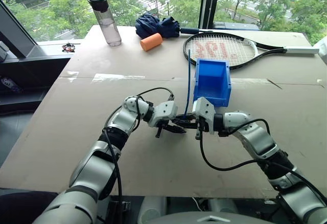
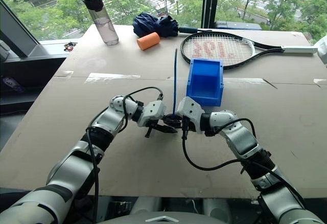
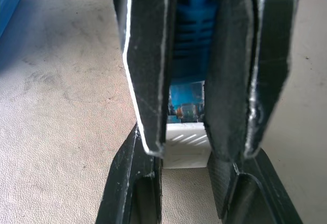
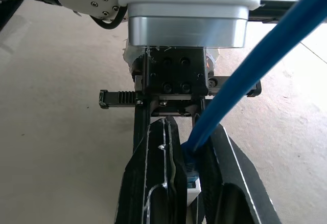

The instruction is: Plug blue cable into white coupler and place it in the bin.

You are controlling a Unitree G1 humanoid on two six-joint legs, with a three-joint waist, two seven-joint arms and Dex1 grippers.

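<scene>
**Plug meets socket between two end effectors, bin just beyond**

Left end effector pinched narrowly on the white coupler, socket facing across toward the right arm. Right end effector clamped almost fully shut on the blue cable just behind its plug. Tips nose to nose above the surface, at mid-body, neither arm clearly nearer to the joint.

In the left wrist view, plug boot and clear tip sitting directly against the coupler's open end, on the same line as the socket; cannot tell whether fully seated or merely entered. Coupler's long axis level, running left to right between the two tips. Cable bending sharply at the plug, then rising near upright, free end swaying past the bin's near left corner.

Bin just beyond the right end effector, away from the body, open top up, cut-away front toward the robot. Probable remaining work: a short push along that shared line, then a carry forward and slightly right, with the tall cable likely to catch the bin's rim.
</scene>
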